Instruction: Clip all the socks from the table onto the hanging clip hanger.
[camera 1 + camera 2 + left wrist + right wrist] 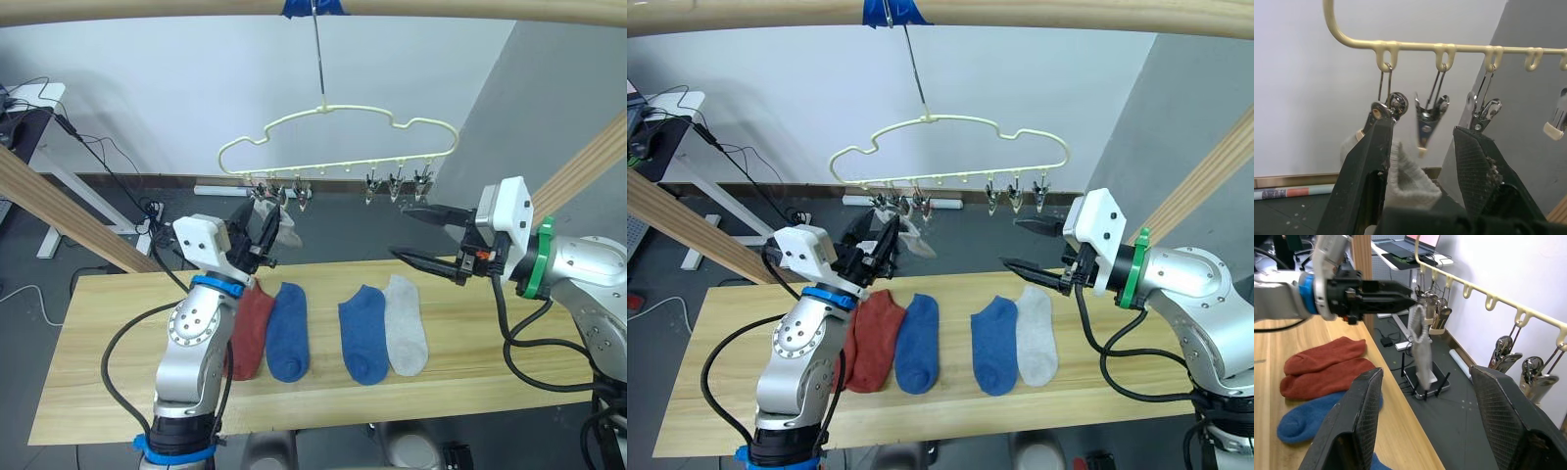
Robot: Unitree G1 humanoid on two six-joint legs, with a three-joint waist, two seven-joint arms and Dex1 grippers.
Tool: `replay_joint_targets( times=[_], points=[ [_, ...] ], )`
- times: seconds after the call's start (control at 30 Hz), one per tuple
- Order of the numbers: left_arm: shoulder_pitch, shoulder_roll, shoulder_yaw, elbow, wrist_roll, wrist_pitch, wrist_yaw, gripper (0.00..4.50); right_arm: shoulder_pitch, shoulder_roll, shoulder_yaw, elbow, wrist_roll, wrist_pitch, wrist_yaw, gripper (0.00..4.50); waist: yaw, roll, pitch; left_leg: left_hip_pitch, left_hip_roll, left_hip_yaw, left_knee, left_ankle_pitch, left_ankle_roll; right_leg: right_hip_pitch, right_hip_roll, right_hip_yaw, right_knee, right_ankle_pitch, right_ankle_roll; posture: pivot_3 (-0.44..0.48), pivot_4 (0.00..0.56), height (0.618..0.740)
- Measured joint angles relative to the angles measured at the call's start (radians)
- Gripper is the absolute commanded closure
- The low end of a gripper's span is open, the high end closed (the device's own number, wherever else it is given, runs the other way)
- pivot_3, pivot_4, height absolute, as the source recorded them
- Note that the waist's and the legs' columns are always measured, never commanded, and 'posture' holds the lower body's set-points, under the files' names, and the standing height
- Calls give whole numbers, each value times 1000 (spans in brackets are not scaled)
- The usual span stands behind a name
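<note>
The cream clip hanger (338,110) hangs by its hook from a wooden pole above the table's far edge. One light grey sock (1421,350) dangles from a clip at the hanger's left end. My left gripper (257,231) is open, and the sock's top edge sits between its fingers (1364,186) just under the clips (1427,120). On the table (127,392) lie two rust-red socks (1322,367), two blue socks (287,333) (364,335) and a grey sock (405,328). My right gripper (402,233) stands open and empty below the hanger's right clips (397,186).
Slanted wooden poles (59,211) rise at both sides of the table, and a crossbar (460,8) with blue tape runs overhead. Cables and a white desk (44,98) stand on the floor at the back left.
</note>
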State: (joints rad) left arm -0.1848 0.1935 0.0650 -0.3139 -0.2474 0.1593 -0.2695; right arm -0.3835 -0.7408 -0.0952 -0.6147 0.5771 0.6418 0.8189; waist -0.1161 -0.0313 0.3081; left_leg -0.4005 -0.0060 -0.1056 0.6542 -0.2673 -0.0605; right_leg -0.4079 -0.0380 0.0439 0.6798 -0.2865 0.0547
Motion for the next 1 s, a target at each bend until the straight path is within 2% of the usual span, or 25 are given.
replay_joint_targets(
  times=[1.0],
  points=[
    [-111, -15, 11, 127, 7, -61, 20, 2368, 1, -24, -5, -13, 74, 22, -54, 1547, -25, -1, 2, -1, 0, 0, 5, 0, 1, 1, 0, 0, 0, 1, 1, -308, 329, 740]
  ],
)
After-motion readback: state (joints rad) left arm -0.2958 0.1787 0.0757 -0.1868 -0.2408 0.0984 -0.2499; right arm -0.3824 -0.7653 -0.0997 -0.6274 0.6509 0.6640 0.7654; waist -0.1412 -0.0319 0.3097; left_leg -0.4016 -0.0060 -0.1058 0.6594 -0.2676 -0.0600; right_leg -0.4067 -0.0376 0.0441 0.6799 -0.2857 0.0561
